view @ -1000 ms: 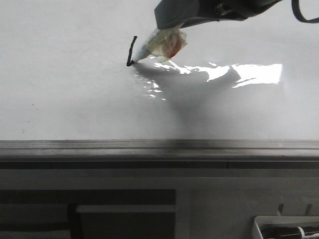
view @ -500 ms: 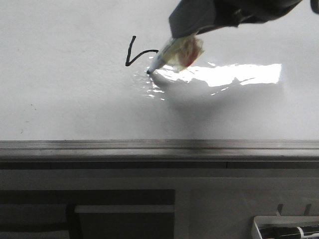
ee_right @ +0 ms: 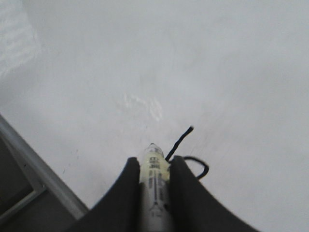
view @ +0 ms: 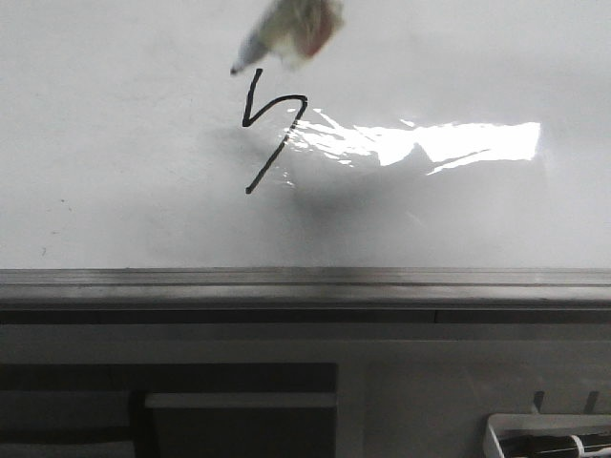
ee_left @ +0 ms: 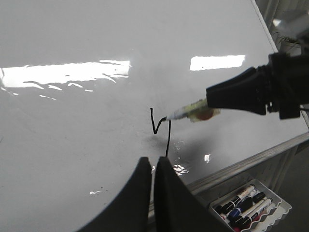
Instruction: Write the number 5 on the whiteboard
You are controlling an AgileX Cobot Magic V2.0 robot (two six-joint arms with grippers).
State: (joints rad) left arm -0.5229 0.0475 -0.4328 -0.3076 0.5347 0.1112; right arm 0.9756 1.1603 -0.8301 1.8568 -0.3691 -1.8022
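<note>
Whiteboard (view: 124, 172) lies flat as the working surface, glossy white, bright glare patch right of centre; grey metal rail (view: 305, 284) runs along its near edge.

The number 5 (view: 270, 134) is partly drawn in thin black line, left of the glare: a short downstroke, a zigzag back to the right, then a diagonal tail slanting down-left toward the rail. No top stroke visible. In the left wrist view the same mark (ee_left: 160, 129) sits just beyond the left jaws.

Marker (view: 277, 33), white barrel wrapped in yellowish tape with a red spot, black tip pointing down-left. Front view is motion-blurred; tip is just above the top of the first stroke. Cannot tell whether it touches the board.

Right gripper (ee_right: 154, 166): jaws pinching the marker barrel (ee_right: 154, 179) between them, tip protruding forward over the drawn line. From the left wrist view the right gripper (ee_left: 212, 99) reaches in from the side, marker tip near the top of the mark.

Left gripper (ee_left: 152, 166): jaws pressed together, nothing between them, held over the board close to the rail.

Tray of markers (ee_left: 251, 208) sits off the board, beyond the rail.
</note>
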